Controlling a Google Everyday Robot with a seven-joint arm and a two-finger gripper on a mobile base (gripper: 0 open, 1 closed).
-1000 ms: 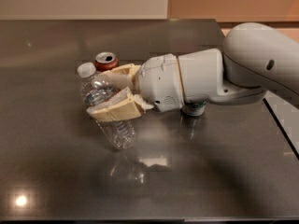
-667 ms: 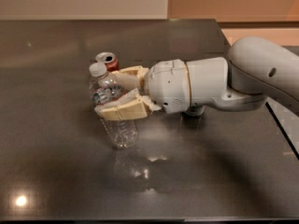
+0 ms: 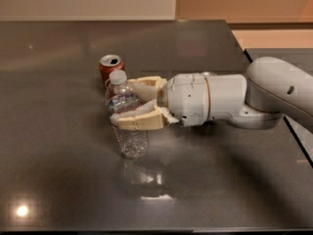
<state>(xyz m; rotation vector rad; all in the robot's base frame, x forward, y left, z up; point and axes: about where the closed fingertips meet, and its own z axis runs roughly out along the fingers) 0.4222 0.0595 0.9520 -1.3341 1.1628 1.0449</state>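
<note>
A clear plastic water bottle (image 3: pixel 132 140) with a white cap stands almost upright on the dark table (image 3: pixel 54 170). My gripper (image 3: pixel 124 102) reaches in from the right and is shut on the bottle's middle, one tan finger (image 3: pixel 146 85) behind it and the other in front. The bottle's base is at or just above the tabletop; I cannot tell which. A red soda can (image 3: pixel 110 65) stands upright just behind the bottle, to its left. The white arm (image 3: pixel 234 99) stretches away to the right edge.
The table's right edge (image 3: pixel 247 58) runs close behind the arm, with a lower dark surface beyond it. Ceiling lights glare on the glossy tabletop in front of the bottle and at the front left.
The gripper has moved to the right with the bottle in it, and the bottle has gone from tilted to nearly upright. The can has stayed put.
</note>
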